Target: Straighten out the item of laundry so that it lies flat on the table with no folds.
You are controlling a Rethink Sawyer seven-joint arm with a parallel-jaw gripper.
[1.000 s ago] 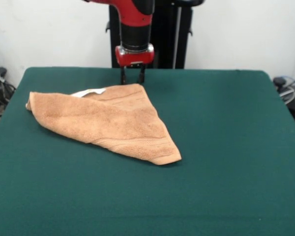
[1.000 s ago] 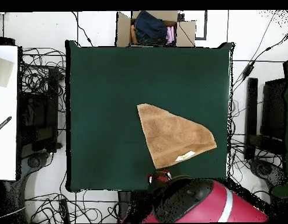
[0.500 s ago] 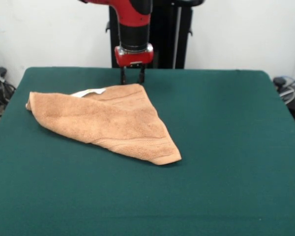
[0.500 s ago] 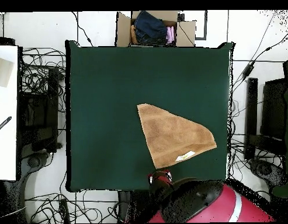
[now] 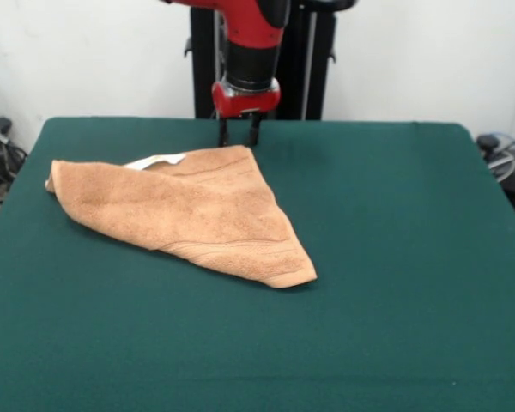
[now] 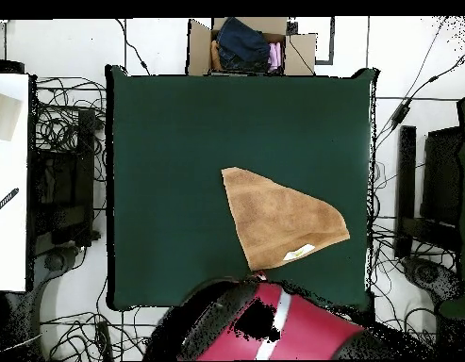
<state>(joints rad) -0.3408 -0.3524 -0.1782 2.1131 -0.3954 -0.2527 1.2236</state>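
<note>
The orange-tan towel lies folded into a rough triangle on the green table, left of centre in the front view. Its white label shows at the far edge. In the overhead view the towel lies right of centre, with the label near the robot's side. My gripper hangs just behind the towel's far corner, a little above the table, its two fingers apart and empty. In the overhead view the red arm covers the gripper.
A cardboard box of clothes stands past the table's far edge in the overhead view. Cables and equipment lie on the floor on both sides. The robot's pedestal stands behind the table.
The arm has swung: the gripper moved slightly right in the front view and the arm now covers more of the table's near edge in the overhead view. The towel has not moved.
</note>
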